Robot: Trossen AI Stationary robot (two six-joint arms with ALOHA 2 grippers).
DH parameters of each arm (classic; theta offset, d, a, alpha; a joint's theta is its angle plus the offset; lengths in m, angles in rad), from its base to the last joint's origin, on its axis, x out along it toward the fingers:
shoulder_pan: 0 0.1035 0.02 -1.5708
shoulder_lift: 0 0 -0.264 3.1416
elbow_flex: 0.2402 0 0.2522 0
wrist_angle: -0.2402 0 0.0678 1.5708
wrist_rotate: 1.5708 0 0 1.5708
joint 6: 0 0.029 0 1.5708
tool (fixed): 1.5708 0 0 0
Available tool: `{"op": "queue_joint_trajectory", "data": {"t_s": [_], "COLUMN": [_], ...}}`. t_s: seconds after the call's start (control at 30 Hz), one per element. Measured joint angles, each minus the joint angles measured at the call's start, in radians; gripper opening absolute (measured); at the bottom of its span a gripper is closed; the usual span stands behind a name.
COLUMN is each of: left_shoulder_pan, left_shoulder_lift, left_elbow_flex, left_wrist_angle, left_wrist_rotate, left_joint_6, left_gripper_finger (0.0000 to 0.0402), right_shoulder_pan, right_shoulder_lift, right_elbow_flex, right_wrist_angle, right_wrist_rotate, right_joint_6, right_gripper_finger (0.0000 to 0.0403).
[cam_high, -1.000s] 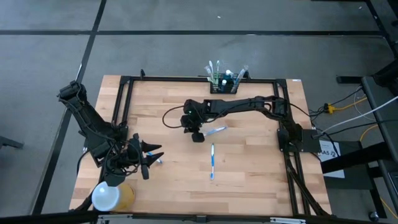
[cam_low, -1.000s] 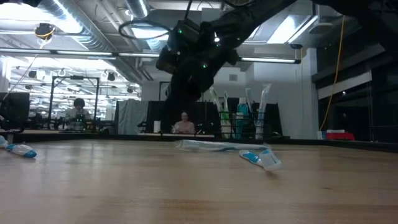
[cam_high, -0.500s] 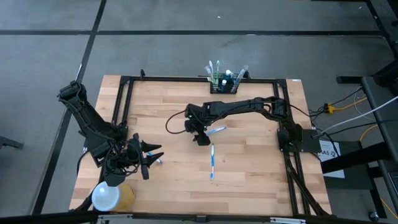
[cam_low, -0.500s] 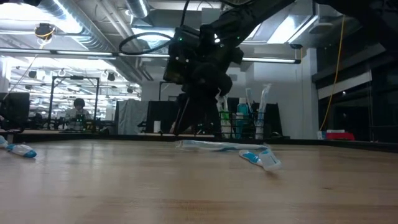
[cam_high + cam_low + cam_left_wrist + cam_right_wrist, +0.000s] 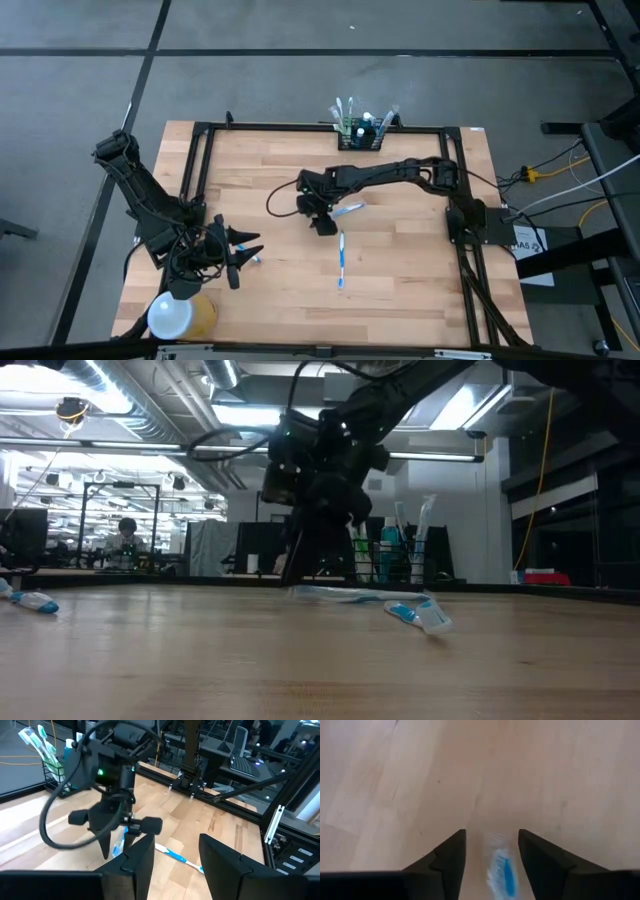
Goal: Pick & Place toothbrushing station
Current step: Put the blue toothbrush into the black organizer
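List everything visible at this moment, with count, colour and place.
Toothbrushing station: one, black rack holding brushes and tubes, table's far edge.
Toothbrush: one, blue-white, table centre.
Wrapped toothbrush: one, clear with blue, beside the right pincer.
Toothbrush: one, blue-white, by the left pincer.
Cylinder: one, yellow, white top, near-left corner.
Table: one, light wood, black frame.
Right pincer: open, low over the wrapped toothbrush's end.
Left pincer: open, waiting near left.
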Motion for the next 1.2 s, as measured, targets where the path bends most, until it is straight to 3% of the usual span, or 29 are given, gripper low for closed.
{"op": "queue_joint_trajectory", "data": {"t_s": [0.23,0.4,0.47,0.6,0.73,1.03,1.2], "left_shoulder_pan": [-0.016,-0.021,-0.021,-0.021,-0.021,-0.021,-0.021], "left_shoulder_lift": [0.0,0.0,0.0,0.0,0.0,0.0,0.0], "left_elbow_flex": [0.0,0.0,0.0,0.0,0.0,-0.001,-0.001], "left_wrist_angle": [0.006,0.012,0.024,0.029,0.029,0.059,0.072], "left_wrist_rotate": [-0.004,-0.009,-0.009,-0.01,-0.016,-0.039,-0.062], "left_joint_6": [0.0,-0.001,0.002,0.007,0.008,0.016,0.018], "left_gripper_finger": [0.015,0.015,0.015,0.015,0.015,0.015,0.015], "right_shoulder_pan": [0.005,0.005,0.006,0.005,0.006,-0.097,-0.213], "right_shoulder_lift": [0.019,0.019,0.019,0.002,-0.069,-0.304,-0.422], "right_elbow_flex": [0.0,0.0,0.0,0.017,0.088,0.14,0.057], "right_wrist_angle": [0.017,0.013,0.013,0.01,0.016,0.06,0.296], "right_wrist_rotate": [0.039,0.051,0.052,0.06,0.133,0.51,0.55], "right_joint_6": [-0.019,-0.034,-0.038,-0.026,-0.022,-0.125,-0.084], "right_gripper_finger": [0.0144,0.0033,0.0012,0.0005,0.0003,0.0001,0.0001]}}
